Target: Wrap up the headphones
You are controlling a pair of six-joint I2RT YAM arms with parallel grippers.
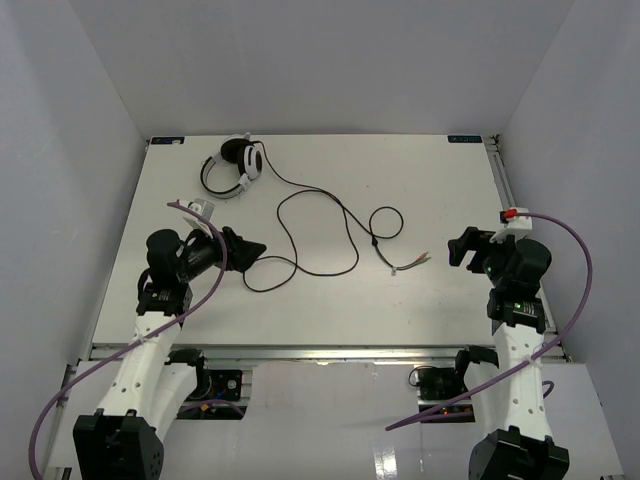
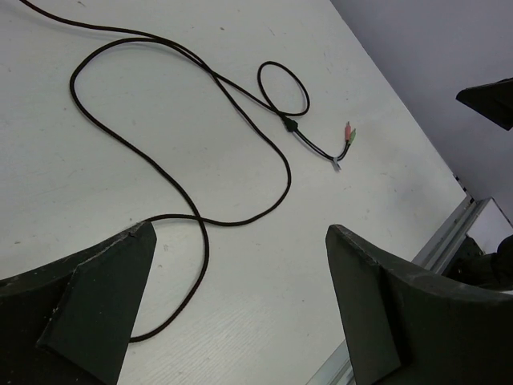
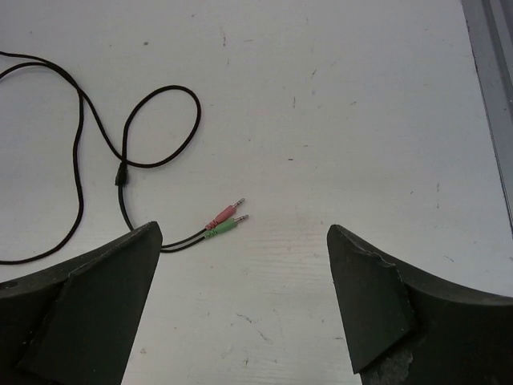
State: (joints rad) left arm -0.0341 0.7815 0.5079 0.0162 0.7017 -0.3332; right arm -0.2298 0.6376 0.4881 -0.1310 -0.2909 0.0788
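The white-and-black headphones (image 1: pixel 236 166) lie at the table's far left. Their thin black cord (image 1: pixel 318 225) snakes loosely across the middle of the table and ends in a pink and a green plug (image 1: pixel 417 262). The cord (image 2: pixel 240 144) and plugs (image 2: pixel 348 134) show in the left wrist view. The plugs (image 3: pixel 224 221) and a cord loop (image 3: pixel 160 128) show in the right wrist view. My left gripper (image 1: pixel 252 249) is open and empty, just left of a cord bend. My right gripper (image 1: pixel 460 247) is open and empty, just right of the plugs.
A small white-and-grey piece is mounted on the left arm. Purple cables (image 1: pixel 570 240) arch over both arms. A metal rail (image 1: pixel 500 180) runs along the table's right edge, and white walls enclose the table (image 1: pixel 420 170).
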